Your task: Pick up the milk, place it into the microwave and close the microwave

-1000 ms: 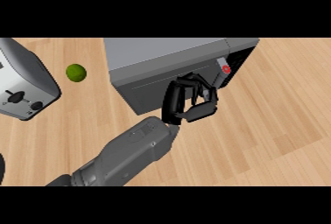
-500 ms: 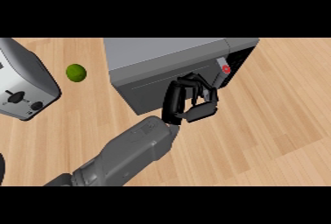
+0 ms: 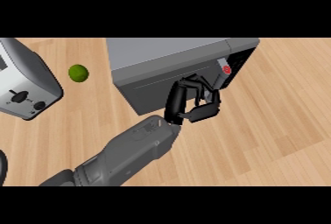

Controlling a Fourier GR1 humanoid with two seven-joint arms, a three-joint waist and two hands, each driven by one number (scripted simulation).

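One right hand (image 3: 192,104) against microwave (image 3: 169,53) door, fingers (image 3: 192,82) curled, nothing held. Microwave far centre on tabletop (image 3: 271,124); red button (image 3: 227,69) at right. Milk unseen. Left hand (image 3: 2,167) sliver at left edge, state unreadable.

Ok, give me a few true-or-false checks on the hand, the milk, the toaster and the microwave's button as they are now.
The right hand is at the microwave's front. True.
Milk stands beside the toaster. False: no milk shows; a green fruit lies there.
The toaster is at the view's left edge. True.
The red button is at the microwave's left end. False: it is at the right end.
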